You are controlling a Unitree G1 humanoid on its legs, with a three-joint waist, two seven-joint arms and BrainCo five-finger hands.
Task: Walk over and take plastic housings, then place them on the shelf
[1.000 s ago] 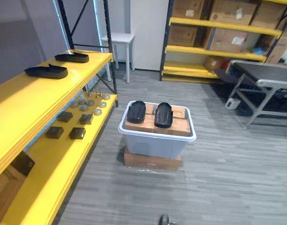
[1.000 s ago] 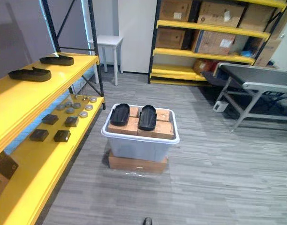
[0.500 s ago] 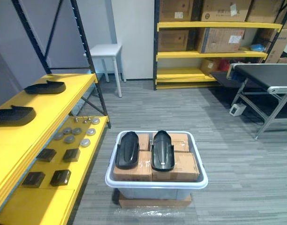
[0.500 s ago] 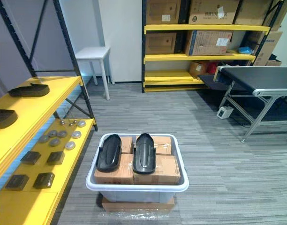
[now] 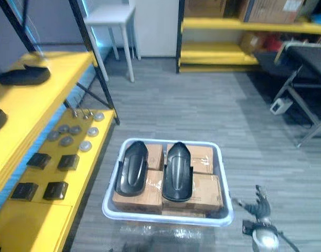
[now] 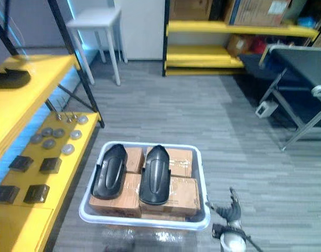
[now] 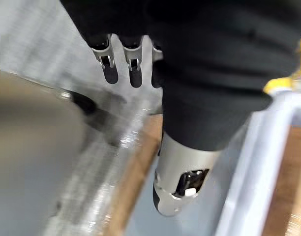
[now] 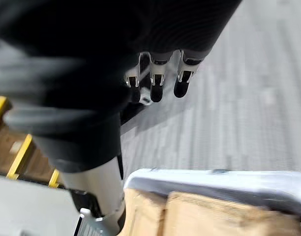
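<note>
We're up at the bin, and both targets are right there. The left housing and the right housing lie side by side, long and black, on the cardboard boxes packed inside it. Our right hand hangs just outside the rim, its fingers loose and spread with nothing in them. Both housings sit past those fingertips, over the rim and inward. The left hand is low beside the bin's wall, its fingers straight and empty as best we can tell.

These shells look hollow, thin and light, and stiff enough to lift in one hand. They are also smooth and domed, so we judge that a pinch on the crown would slide off. Better to span one across its width, thumb on one long edge and fingers on the other. A shelved housing already lies on the yellow shelf, off beyond the left fingers.
</note>
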